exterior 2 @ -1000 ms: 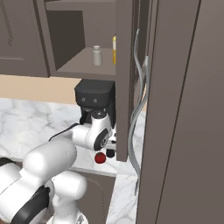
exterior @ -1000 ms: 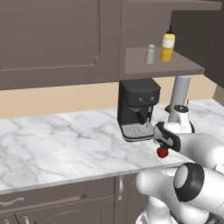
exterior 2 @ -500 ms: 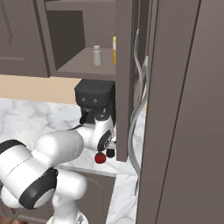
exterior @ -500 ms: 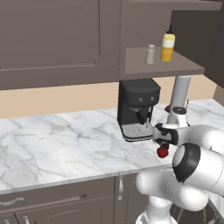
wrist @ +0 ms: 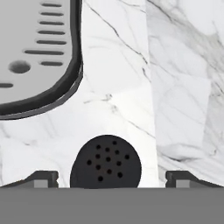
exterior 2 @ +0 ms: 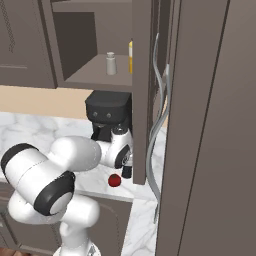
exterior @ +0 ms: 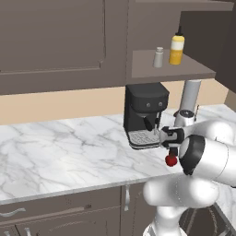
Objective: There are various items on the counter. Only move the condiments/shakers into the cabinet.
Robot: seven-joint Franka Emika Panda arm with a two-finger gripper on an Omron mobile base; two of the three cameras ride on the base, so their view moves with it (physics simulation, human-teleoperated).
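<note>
So you've got the grey shaker [exterior: 158, 57] and yellow bottle [exterior: 176, 45] shelved already, and your wide-open gripper [wrist: 106, 178] straddles the dark bottle [wrist: 105, 162] at 6 o'clock, so just drop and squeeze.

On the cabinet shelf [exterior: 184, 72] a grey shaker [exterior: 158, 57] stands beside a yellow squeeze bottle [exterior: 176, 46], while below, the black coffee machine [exterior: 145, 114] sits on the marble counter [exterior: 60, 156] near a red fruit [exterior: 171, 160]
</note>
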